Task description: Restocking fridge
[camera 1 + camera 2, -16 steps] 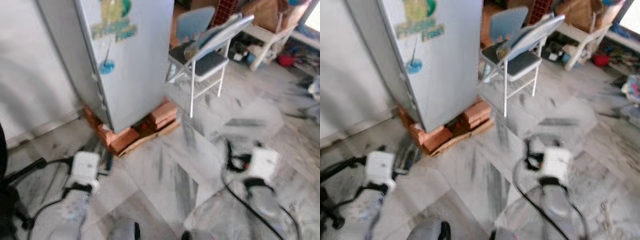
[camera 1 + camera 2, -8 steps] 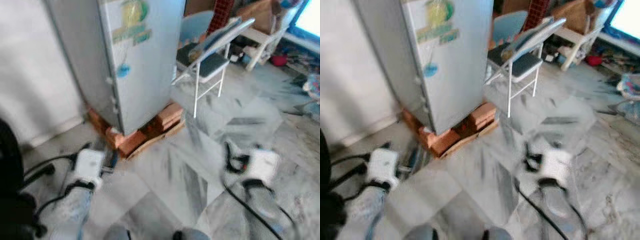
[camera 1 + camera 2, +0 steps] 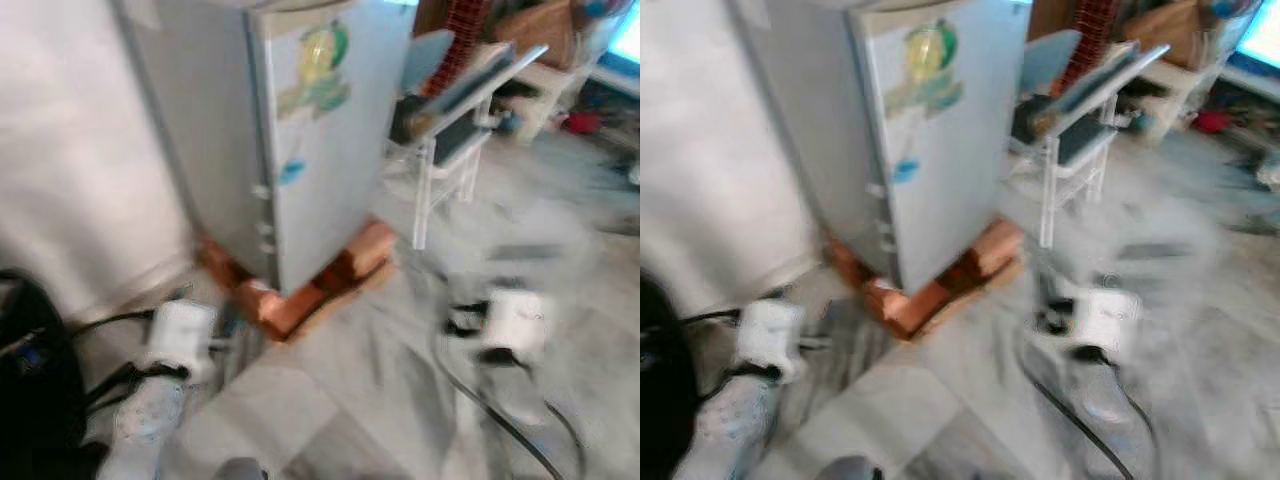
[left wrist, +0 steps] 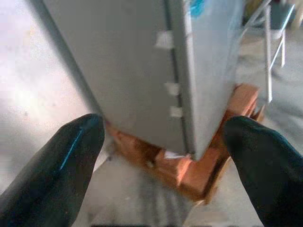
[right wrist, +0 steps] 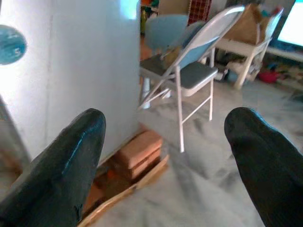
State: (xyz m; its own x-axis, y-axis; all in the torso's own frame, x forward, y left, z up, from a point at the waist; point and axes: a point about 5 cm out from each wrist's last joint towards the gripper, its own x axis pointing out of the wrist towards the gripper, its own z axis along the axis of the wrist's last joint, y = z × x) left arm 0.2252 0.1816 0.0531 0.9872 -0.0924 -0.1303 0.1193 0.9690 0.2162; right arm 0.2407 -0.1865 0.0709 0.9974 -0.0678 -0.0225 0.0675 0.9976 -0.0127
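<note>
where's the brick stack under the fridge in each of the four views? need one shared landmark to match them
Left eye view: bricks at centre, under the fridge.
Right eye view: bricks left of centre, under the fridge corner.
Left wrist view: bricks between the left gripper fingers, low.
Right wrist view: bricks between the right gripper fingers.
Shared landmark: folding chair, beside the fridge.

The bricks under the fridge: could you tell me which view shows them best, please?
The left wrist view: the bricks sit close and fairly sharp beneath the fridge. The right wrist view shows only a few at one corner; both eye views show the row, but small and blurred.
</note>
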